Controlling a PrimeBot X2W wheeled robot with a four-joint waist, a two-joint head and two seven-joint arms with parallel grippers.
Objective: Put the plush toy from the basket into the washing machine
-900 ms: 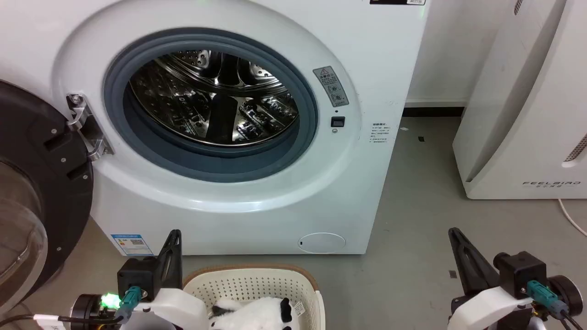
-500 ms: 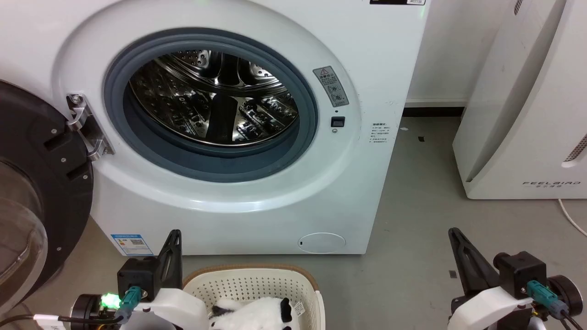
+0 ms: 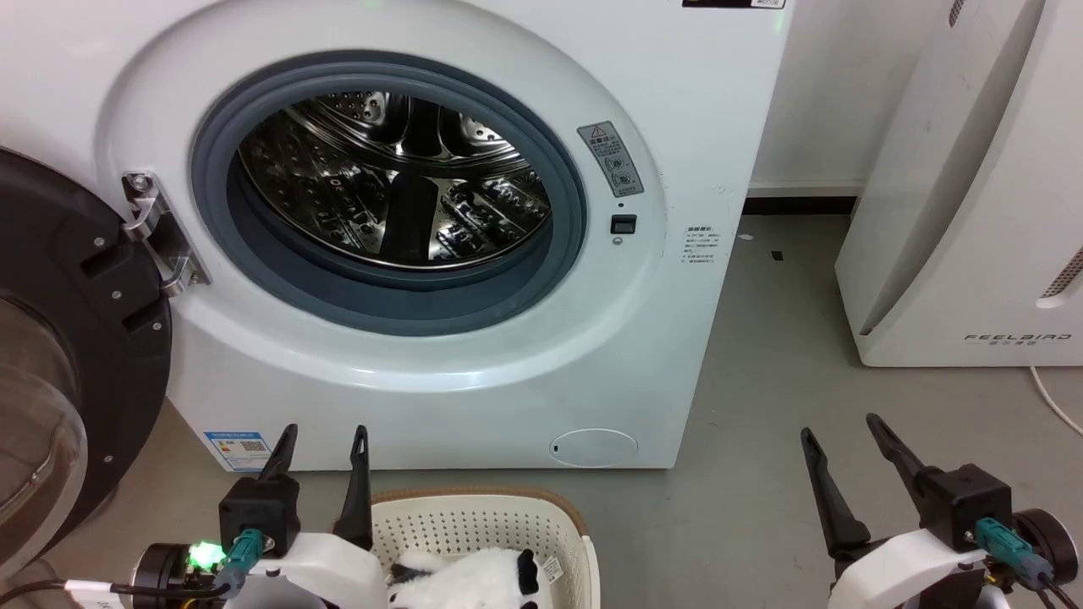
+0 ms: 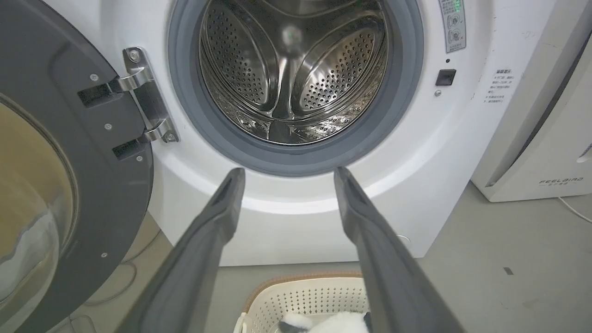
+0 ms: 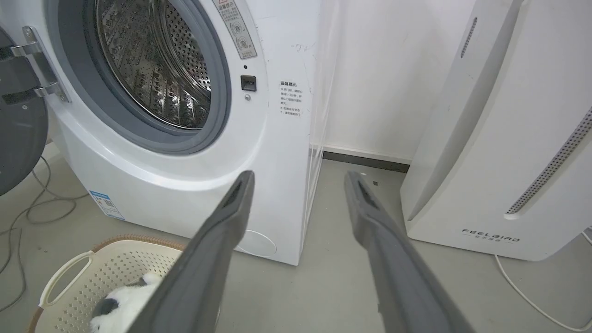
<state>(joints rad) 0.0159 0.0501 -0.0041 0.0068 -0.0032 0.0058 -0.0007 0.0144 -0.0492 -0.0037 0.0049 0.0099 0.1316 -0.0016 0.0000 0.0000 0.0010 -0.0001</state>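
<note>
The left gripper (image 3: 327, 431) is being held low in front of the washing machine (image 3: 474, 372). Its two dark fingers are being shown spread apart and empty, tips pointing at the white front just under the porthole. Over on the right, the right gripper (image 3: 838, 425) is being held above the grey floor (image 3: 761, 355), and its fingers are likewise being shown parted and empty. The plush toy (image 3: 474, 584) is being seen lying inside the basket (image 3: 474, 495), white fur with black patches and a small tag at its right side, at the bottom edge of the head view and apart from both grippers' fingertips. The basket is being seen standing on the floor just before the machine, right beside the left gripper. The dark round door (image 3: 76, 338) is being shown swung wide open to the left on its metal hinge (image 3: 156, 233), with the grey gasket (image 3: 398, 304) and the shiny perforated drum (image 3: 398, 186) being exposed. A white FEELBIRD-marked appliance (image 3: 973, 211) is being seen standing to the right, well apart from the basket.
</note>
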